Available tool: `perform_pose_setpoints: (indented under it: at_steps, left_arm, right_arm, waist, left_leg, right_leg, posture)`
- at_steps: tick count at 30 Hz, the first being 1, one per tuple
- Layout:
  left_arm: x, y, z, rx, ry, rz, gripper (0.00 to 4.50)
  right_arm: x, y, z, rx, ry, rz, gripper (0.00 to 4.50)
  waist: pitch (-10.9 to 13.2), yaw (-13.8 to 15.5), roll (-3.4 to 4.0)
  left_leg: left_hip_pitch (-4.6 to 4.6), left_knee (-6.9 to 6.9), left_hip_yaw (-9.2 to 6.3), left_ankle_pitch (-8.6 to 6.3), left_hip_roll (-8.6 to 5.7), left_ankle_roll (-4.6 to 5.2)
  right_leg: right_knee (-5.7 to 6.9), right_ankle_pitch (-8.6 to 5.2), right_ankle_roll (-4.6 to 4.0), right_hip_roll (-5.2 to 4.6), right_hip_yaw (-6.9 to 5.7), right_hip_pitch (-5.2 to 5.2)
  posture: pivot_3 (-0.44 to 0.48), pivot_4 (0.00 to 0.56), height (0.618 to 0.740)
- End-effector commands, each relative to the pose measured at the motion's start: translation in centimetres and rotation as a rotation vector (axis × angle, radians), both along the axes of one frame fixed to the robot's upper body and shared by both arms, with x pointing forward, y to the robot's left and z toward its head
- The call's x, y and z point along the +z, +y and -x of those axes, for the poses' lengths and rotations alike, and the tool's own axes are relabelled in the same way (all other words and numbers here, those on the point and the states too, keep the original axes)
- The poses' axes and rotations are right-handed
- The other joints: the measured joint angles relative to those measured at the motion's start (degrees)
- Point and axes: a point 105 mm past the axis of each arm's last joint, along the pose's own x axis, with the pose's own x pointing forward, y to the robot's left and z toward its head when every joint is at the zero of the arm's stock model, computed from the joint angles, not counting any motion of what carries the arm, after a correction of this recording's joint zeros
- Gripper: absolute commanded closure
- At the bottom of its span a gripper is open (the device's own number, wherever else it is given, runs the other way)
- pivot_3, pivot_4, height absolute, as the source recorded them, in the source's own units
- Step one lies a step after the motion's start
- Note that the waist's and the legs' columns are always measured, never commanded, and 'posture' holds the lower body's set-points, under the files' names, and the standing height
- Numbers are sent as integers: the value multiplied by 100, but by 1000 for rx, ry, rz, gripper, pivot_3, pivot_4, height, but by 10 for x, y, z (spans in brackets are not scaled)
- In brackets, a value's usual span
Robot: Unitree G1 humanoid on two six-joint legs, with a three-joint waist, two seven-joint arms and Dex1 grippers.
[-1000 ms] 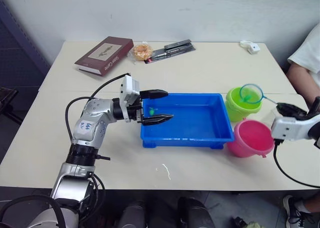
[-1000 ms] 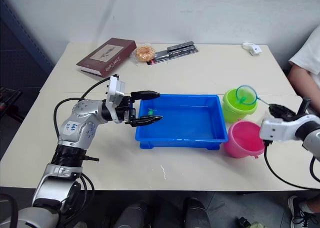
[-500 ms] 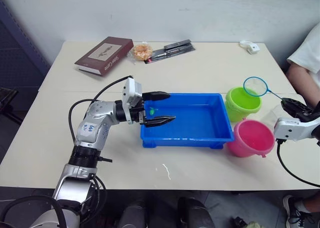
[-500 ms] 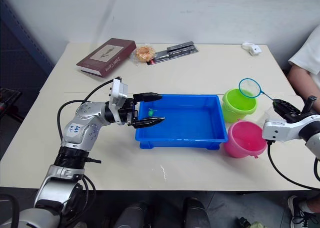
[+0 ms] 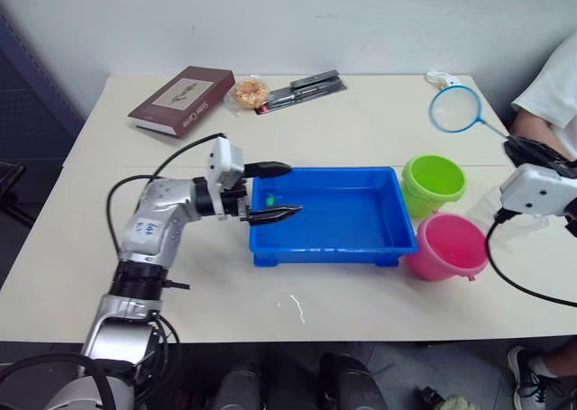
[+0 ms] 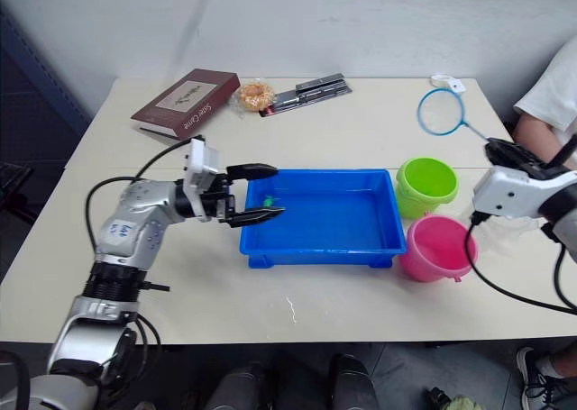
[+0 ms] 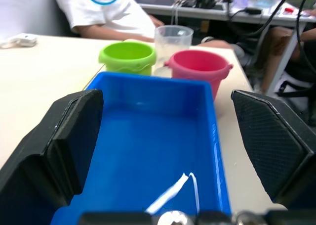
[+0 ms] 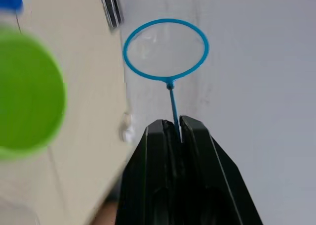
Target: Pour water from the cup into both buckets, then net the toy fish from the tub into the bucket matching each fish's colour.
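My right gripper [image 8: 172, 128] is clenched on the net [image 6: 441, 113], held empty at the bench's 2 o'clock, my left gripper [image 6: 255, 193] gapes over the tub [image 6: 361, 248], where I judge one green fish [image 6: 268, 201] remains.

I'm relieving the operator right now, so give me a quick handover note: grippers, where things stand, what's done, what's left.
Left gripper: open, fingers spread over the left end of the blue tub, holding nothing.
Right gripper: shut on the net's handle, with the net raised above the table's far right, beyond the green bucket. The hoop looks empty.
Pink bucket sits right of the tub; the clear cup stands right of both buckets.
Left: one green fish lies in the tub's left end and needs netting into the green bucket. Bucket contents cannot be seen.
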Motion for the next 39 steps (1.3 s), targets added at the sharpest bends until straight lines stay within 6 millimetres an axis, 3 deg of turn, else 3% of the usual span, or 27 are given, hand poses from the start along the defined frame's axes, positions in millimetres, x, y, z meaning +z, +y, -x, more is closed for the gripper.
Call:
perform_pose_setpoints:
  at_steps: [1, 4, 8, 13, 20, 27, 35, 39]
  left_arm:
    - [9, 24, 0, 58, -30, -37, 43]
    - [9, 46, -1, 125, -29, -119, 43]
    - [7, 63, -2, 190, -5, -199, 43]
    - [10, 64, 3, 215, 47, -271, 43]
    - [9, 55, 6, 197, 52, -352, 43]
    - [3, 44, 1, 203, 37, -407, 43]
    - [2, 49, -2, 253, 51, -386, 43]
    - [0, 53, 0, 249, 48, -402, 43]
  right_arm:
    - [-11, 51, 10, 229, 284, -332, 4500]
    - [-40, 92, 23, 323, 594, -455, 4500]
    - [-64, 119, 26, 282, 806, -512, 4500]
    - [-84, 127, 1, 129, 878, -525, 4500]
    - [-113, 146, -23, 65, 948, -532, 4500]
    - [-115, 181, -50, 68, 874, -580, 4500]
    - [-110, 207, -49, 163, 858, -656, 4500]
    - [-89, 210, -43, 246, 839, -725, 4500]
  waist:
    - [0, -3, -1]
    - [1, 25, 1]
    - [1, 72, 1]
    - [2, 42, -1]
    - [2, 40, 0]
    - [1, -2, 0]
    - [2, -93, 0]
    - [2, -104, 1]
  left_leg:
    - [-1, 2, -3, 0, 1, 0]
    - [-3, 8, -6, -1, -2, 2]
    - [-8, 18, -15, -4, -6, 8]
    - [-22, 34, -22, -10, -12, 17]
    - [-26, 29, -16, -13, -10, 9]
    - [-26, 31, -13, -13, -8, 8]
    - [-31, 32, -13, -13, -9, 7]
    - [-31, 29, -13, -13, -8, 6]
  right_leg:
    - [2, 0, 0, 1, -2, 1]
    - [6, 0, 0, -5, -2, 1]
    - [5, -1, -1, -11, -7, 3]
    - [10, -1, -1, -18, -11, -1]
    - [12, -3, -6, -7, -11, -12]
    - [21, -4, -7, -6, -9, -17]
    - [21, -4, -7, -6, -10, -20]
    - [20, -4, -7, -6, -10, -22]
  posture:
    - [0, 150, 740]
    - [0, 150, 740]
    - [0, 150, 740]
    - [0, 150, 740]
    - [0, 150, 740]
    - [0, 150, 740]
    - [0, 150, 740]
    - [0, 150, 740]
